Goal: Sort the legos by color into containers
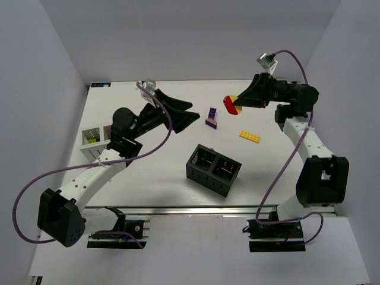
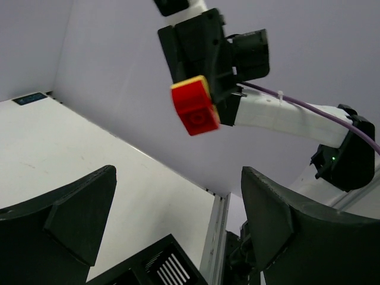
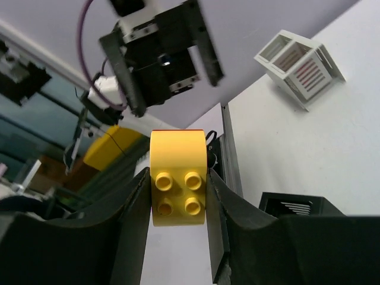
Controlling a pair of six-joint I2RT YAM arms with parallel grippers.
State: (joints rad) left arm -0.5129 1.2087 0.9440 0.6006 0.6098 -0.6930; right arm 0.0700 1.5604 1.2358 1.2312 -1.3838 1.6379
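Right gripper [image 3: 177, 199] is clamped on a red-and-yellow brick [image 3: 177, 157], pads flat on its smooth sides, high above the table; left gripper [image 1: 191, 111] gapes empty opposite. Likely light, rigid and slick, the brick is best squeezed square on flat faces. A purple brick [image 1: 211, 117] and a yellow-orange plate [image 1: 250, 136] lie beyond the black box [image 1: 205, 172].

Beyond the black box [image 1: 214, 170], a red-and-yellow brick [image 1: 231, 104] is being held aloft, a purple brick [image 1: 212, 117] and yellow plate [image 1: 250, 136] are lying, and a white box [image 1: 92, 139] is sitting far left.
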